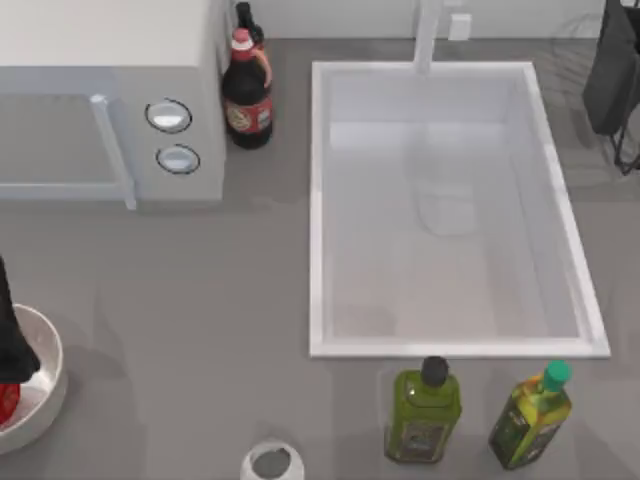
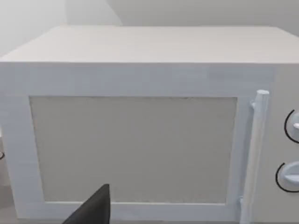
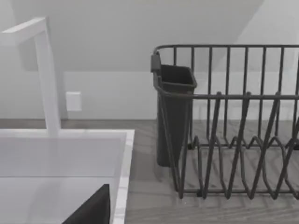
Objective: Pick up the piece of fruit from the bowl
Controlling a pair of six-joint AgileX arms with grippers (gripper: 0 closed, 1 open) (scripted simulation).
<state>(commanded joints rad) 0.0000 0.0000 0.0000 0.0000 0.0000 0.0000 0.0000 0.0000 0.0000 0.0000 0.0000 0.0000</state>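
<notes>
While over bowl: left gripper

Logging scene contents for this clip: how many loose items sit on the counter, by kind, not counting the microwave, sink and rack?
Bottles: 4, being dark bottle with red label, a second dark bottle behind it, green bottle with black cap, green bottle with green cap
Bowl: 1
Piece of fruit: 1
Small cup: 1
Total: 7
</notes>
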